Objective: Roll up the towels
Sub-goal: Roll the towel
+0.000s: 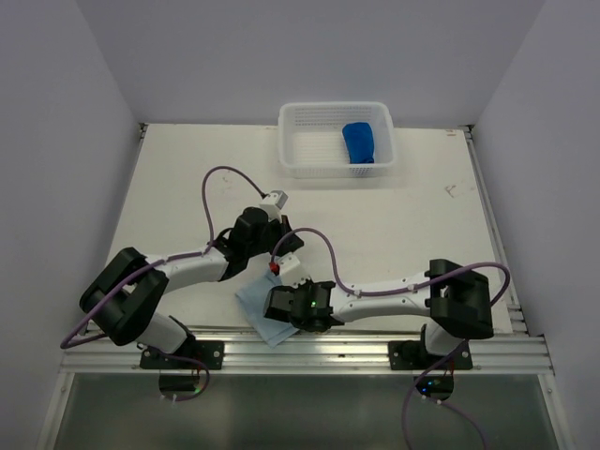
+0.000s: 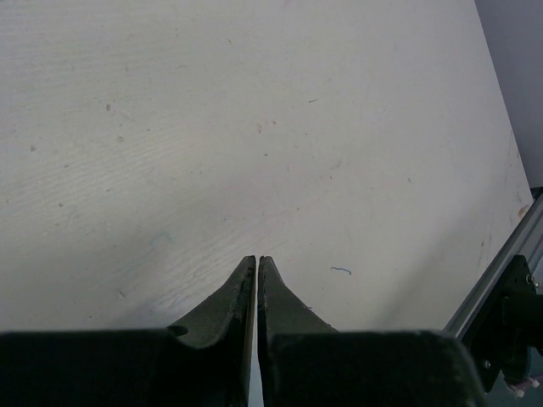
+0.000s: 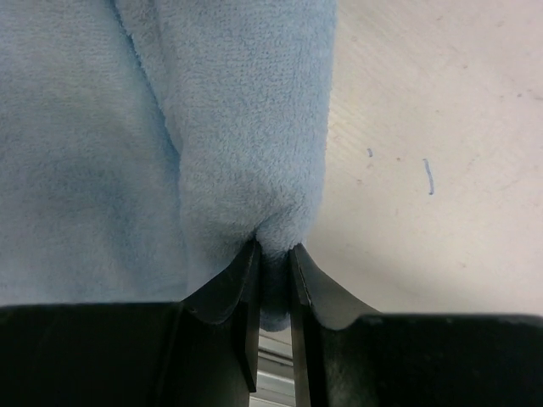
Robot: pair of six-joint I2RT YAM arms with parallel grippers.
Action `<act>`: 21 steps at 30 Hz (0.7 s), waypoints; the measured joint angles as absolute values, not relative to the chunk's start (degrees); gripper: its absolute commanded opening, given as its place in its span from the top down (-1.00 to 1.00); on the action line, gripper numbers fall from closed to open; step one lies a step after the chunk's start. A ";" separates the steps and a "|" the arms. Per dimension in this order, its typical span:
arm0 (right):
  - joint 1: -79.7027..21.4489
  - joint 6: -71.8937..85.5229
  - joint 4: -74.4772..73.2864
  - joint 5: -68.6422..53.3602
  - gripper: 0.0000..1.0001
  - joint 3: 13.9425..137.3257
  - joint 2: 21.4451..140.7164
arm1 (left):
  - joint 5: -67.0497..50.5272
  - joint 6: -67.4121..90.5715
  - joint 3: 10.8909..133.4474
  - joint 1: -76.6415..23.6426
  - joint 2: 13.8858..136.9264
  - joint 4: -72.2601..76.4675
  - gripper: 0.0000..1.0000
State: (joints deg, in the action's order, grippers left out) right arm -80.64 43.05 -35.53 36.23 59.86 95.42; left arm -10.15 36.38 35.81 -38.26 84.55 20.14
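Right now we have the right gripper (image 3: 273, 254) closed almost fully on a thick fold of the pale sky blue towel (image 3: 237, 127). The pile bulges up between the fingertips, so the grip looks real. Seen from the right wrist, the pinched ridge runs straight away from the fingers, with the flatter cloth spread to its left and bare table (image 3: 424, 102) to its right. In our judgement the coming move turns on that axis: the roll has to travel across the ridge, toward the flat cloth, not along it.

The left gripper (image 2: 257, 261) is closed with nothing between its fingers, and its own camera shows only tabletop ahead. From above it hovers just past the towel's far-left side, so we read it as near enough to press down, though it holds nothing.

The pale towel lies at the table's near edge, about midway across, with one corner close to the aluminium rail (image 1: 309, 349). The dark royal blue towel (image 1: 359, 142) sits bundled in the white basket (image 1: 291, 155) at the far edge, well apart. The tabletop is pale and lightly scuffed, and plain walls (image 1: 56, 141) close it in on three sides.
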 measured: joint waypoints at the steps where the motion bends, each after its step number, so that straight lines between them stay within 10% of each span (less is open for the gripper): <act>1: -80.75 43.48 -36.71 37.34 1.00 60.38 95.90 | -10.24 36.42 35.81 -38.26 84.51 20.05 0.84; 21: -87.59 49.25 -62.17 57.19 1.00 74.59 114.43 | -12.34 39.88 36.34 -38.28 84.09 20.45 0.84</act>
